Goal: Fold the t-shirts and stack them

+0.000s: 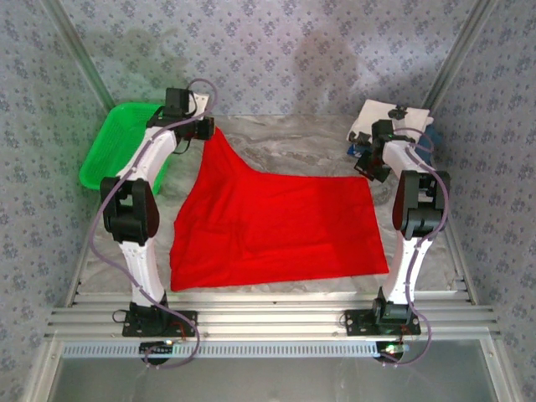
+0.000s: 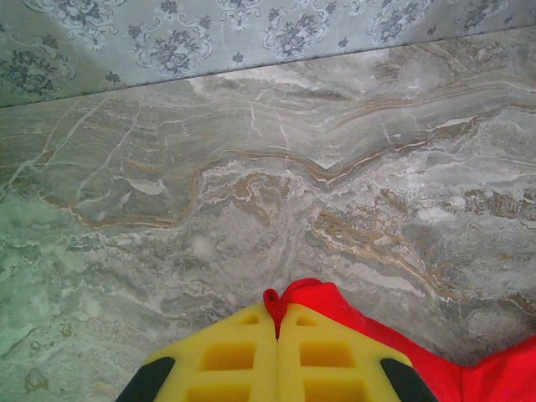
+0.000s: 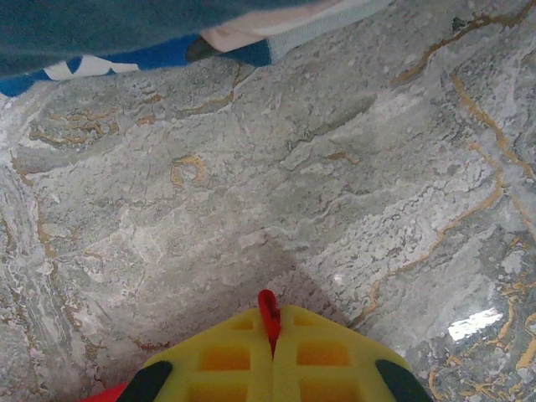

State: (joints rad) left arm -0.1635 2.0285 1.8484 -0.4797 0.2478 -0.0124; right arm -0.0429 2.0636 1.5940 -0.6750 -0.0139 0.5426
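Note:
The bright red t-shirt (image 1: 276, 222) lies spread across the middle of the marble table. Its far left corner is pulled up towards the back, where my left gripper (image 1: 203, 127) is shut on it. In the left wrist view a red fold (image 2: 314, 297) sticks out between the yellow pads (image 2: 230, 356) of the left gripper (image 2: 277, 322). My right gripper (image 1: 368, 172) is shut on the shirt's far right corner. The right wrist view shows a sliver of red cloth (image 3: 268, 314) pinched by the right gripper (image 3: 270, 331). Folded white and dark blue t-shirts (image 1: 394, 124) sit at the back right.
A green plastic basket (image 1: 117, 151) stands at the back left beside the left arm. The edge of the folded dark blue tee (image 3: 126, 38) lies just beyond the right gripper. Bare marble (image 2: 293, 151) stretches ahead of the left gripper to the patterned back wall (image 2: 209, 33).

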